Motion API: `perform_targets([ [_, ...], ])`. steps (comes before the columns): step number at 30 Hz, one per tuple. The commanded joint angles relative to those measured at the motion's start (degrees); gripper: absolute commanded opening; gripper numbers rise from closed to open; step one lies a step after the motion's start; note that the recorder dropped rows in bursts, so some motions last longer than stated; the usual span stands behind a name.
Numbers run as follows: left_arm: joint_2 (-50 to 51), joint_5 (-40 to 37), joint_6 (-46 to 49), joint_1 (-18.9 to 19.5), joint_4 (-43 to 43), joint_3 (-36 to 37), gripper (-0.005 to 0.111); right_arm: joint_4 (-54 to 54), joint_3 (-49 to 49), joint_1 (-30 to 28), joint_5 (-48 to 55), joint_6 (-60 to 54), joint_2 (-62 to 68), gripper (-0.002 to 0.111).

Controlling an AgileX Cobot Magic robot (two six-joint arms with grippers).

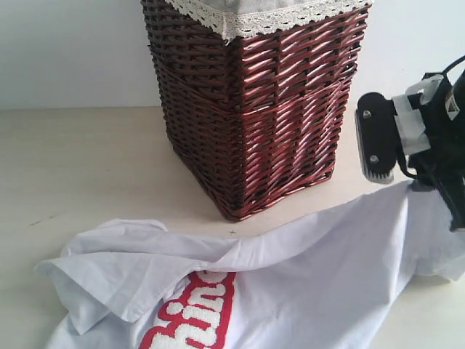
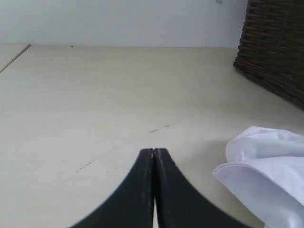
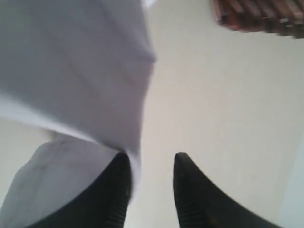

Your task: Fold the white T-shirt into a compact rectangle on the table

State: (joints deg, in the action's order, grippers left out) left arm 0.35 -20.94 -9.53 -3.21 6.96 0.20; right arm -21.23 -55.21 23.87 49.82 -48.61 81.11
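Your right gripper (image 3: 152, 164): jaws parted, white T-shirt (image 1: 312, 283) draped against one finger, not pinched. The shirt lies crumpled on the table (image 1: 87, 160) before the wicker basket (image 1: 254, 109), long axis left-right. The left gripper (image 2: 154, 153) is closed and empty at the near left.

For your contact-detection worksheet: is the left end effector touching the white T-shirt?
Apart. The left wrist view shows the shut left end effector with bare table between it and the white T-shirt.
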Motion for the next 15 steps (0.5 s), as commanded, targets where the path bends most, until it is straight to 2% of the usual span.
perform_targets([
  [1, -0.3, 0.4, 0.2, 0.0, 0.1, -0.2, 0.000, -9.6, 1.1, -0.3, -13.3, 17.3, 1.0, 0.038],
  [4, -0.3, 0.4, 0.2, 0.0, 0.1, -0.2, 0.000, -12.9, 1.1, -0.3, -13.9, 20.5, 3.0, 0.041],
  [7, -0.3, 0.4, 0.2, 0.0, 0.1, -0.2, 0.000, -13.6, 1.1, -0.3, -15.0, 20.4, 8.0, 0.063],
  [8, -0.3, 0.4, 0.2, 0.0, 0.1, -0.2, 0.000, -13.6, 1.1, -0.3, -16.2, 21.2, 9.2, 0.065],
  [11, -0.3, 0.4, 0.2, 0.0, 0.1, -0.2, 0.000, -15.9, 1.1, -0.3, -22.7, 31.5, 9.8, 0.065],
  [15, -0.3, 0.4, 0.2, 0.0, 0.1, -0.2, 0.000, -14.6, 1.1, -0.2, -29.1, 32.0, -3.2, 0.065],
])
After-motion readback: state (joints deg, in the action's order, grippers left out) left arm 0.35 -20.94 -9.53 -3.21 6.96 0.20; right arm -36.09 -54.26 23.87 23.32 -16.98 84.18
